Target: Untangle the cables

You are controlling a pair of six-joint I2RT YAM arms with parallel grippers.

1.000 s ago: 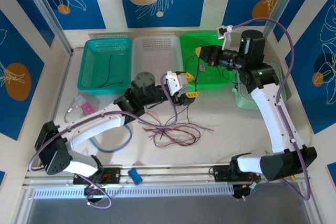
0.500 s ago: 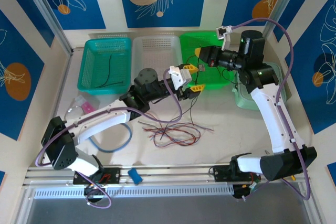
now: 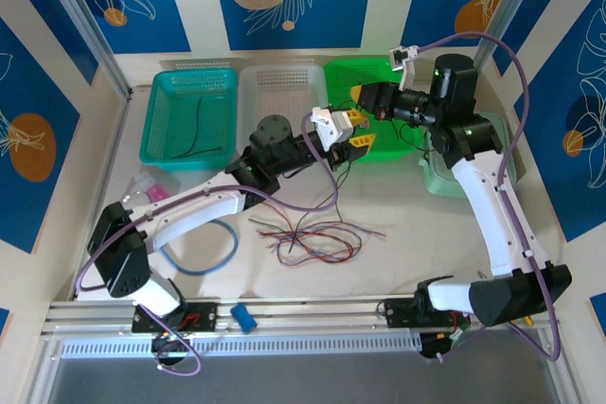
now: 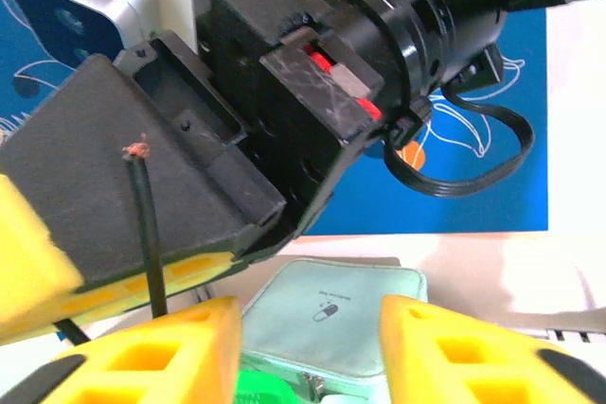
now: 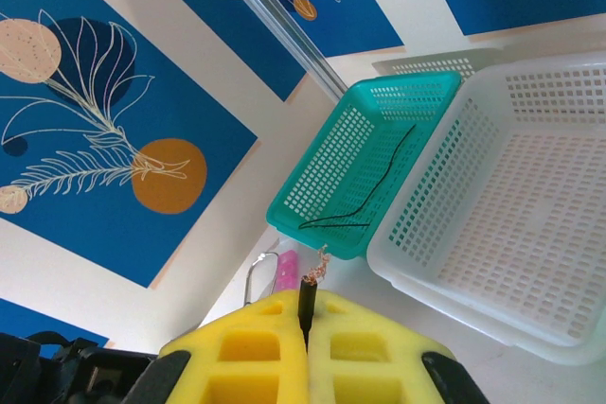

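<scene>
Black cable [image 5: 308, 294] pinched in right tool [image 5: 308, 328], left tool [image 4: 308, 333] just beside

Main bundle of cables [image 3: 317, 238]: thin red, black and brown-orange wires, loosely knotted, lying flat on the table at mid-workspace, with loose ends trailing right. A black cable [image 5: 305, 292] stands upright, pinched between the yellow pads of the right gripper [image 5: 305, 321]; its stripped tip shows frayed copper. A second black cable [image 5: 365, 194] lies curved inside the teal basket [image 5: 417, 92].
</scene>
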